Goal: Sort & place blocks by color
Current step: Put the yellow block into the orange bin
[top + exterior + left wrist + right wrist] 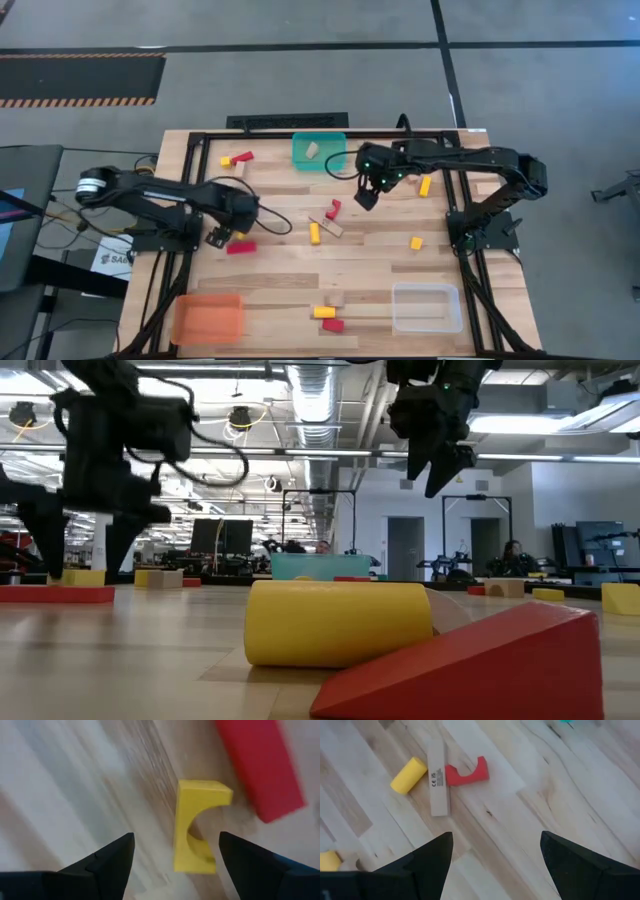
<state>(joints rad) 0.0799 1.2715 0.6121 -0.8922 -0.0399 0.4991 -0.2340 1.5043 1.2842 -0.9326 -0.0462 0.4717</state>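
Blocks lie scattered over the worktop (270, 270), and the step in hand looks like a pick by the left arm. Its left end effector (217, 238) hangs low over the left-centre of the boards with fingers spread and nothing between them. In the left wrist view a yellow arch block (196, 826) lies flat on the wood in the gap ahead of the two fingertips, nearer one finger than the other, with a red bar (260, 767) just beyond it, almost touching one corner. To do this well, the arm should, in my judgement, shift sideways until the yellow arch block sits midway between the fingers, then descend straight and close across its flat sides, not over the cut-out. It should stay clear of the red bar so that it is not dragged along.

Further right, a teal bin (319, 151) at the far edge already holds one tan piece. The right end effector (367, 192) hovers well above the worktop just right of that bin, fingers released and empty. Its wrist camera looks down on a yellow cylinder (409, 775), a tan bar (438, 776) and a red arch block (466, 773) lying together, all well apart from its fingertips.
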